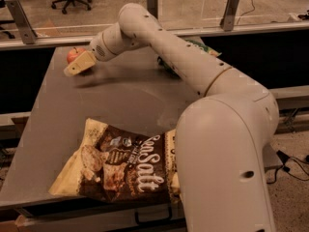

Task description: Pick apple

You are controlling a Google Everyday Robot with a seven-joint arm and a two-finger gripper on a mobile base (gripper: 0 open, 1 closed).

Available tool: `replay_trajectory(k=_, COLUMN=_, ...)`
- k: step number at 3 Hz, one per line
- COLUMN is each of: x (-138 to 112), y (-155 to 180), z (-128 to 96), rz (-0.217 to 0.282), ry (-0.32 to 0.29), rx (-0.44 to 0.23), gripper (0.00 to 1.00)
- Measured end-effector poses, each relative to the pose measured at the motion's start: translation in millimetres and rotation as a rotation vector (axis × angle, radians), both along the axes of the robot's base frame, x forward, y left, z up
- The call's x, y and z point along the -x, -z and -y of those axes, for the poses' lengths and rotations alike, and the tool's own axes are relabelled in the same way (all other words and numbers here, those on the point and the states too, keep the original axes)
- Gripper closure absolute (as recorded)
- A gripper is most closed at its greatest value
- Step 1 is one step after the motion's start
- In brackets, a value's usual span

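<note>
The apple [72,54] is small, round and red-orange, and sits at the table's far left corner. My gripper [77,65] is at the end of the white arm that reaches across the table from the right. Its tan tip lies right in front of the apple and covers the apple's lower right side. A shadow falls on the table below the gripper, so it seems to hang a little above the surface. Whether it touches the apple cannot be told.
A large brown and cream snack bag [120,166] lies at the front of the grey table [120,98]. A green bag [166,65] lies at the back, mostly hidden behind the arm. A railing with posts [19,16] runs behind the table.
</note>
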State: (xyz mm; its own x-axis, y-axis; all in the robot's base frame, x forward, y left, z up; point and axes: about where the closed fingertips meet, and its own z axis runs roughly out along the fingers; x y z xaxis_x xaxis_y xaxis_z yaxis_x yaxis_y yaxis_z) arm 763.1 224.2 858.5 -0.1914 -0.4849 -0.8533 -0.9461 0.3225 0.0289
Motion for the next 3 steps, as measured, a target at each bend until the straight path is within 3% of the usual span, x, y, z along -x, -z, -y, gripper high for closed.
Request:
replay_trajectory(k=1, x=-7, y=7, z=-10, rz=-0.021, ry=0.005, rx=-0.020, gripper=0.25)
replay_trajectory(k=2, x=-8, y=8, z=-5, rz=-0.024, ry=0.018, rx=-0.029, gripper=0.47)
replay_trajectory(k=3, x=9, y=-17, z=6, rz=0.019, ry=-0.009, rx=-0.083, gripper=0.72)
